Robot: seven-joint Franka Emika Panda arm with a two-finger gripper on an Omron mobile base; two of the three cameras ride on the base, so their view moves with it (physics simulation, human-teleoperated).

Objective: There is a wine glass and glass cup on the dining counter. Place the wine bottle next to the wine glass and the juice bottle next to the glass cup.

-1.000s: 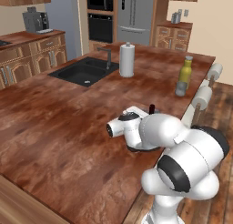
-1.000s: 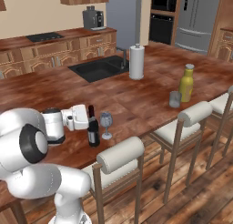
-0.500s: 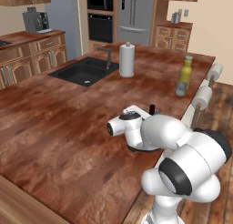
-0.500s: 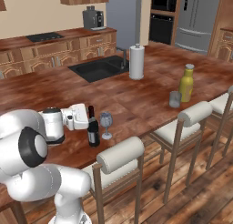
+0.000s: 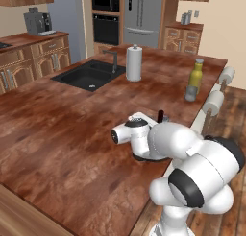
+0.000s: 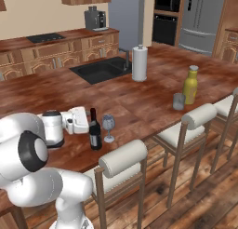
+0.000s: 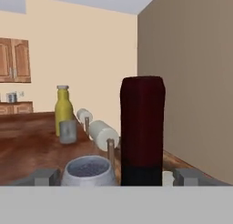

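Observation:
The slim dark wine bottle (image 6: 95, 135) with its red top (image 7: 142, 127) stands upright near the front edge of the dining counter (image 6: 139, 102). The wine glass (image 6: 108, 123) stands close beside it on the right; its bowl (image 7: 88, 169) shows low in the hand view. My gripper (image 6: 89, 119) is level with the bottle's neck and open, its fingertips (image 7: 45, 176) spread wide with a gap on each side of the neck. Further along the counter, the yellow juice bottle (image 6: 190, 86) stands beside the glass cup (image 6: 179, 101).
A white paper-towel roll (image 6: 139, 63) stands by the black sink (image 6: 102, 70) and tap. Cushioned stools (image 6: 123, 160) line the counter's front edge. Cabinets, an oven and a fridge are at the back.
The fingers have spread apart from the wine bottle's neck. The bottle stays upright beside the wine glass, and the arm has barely moved.

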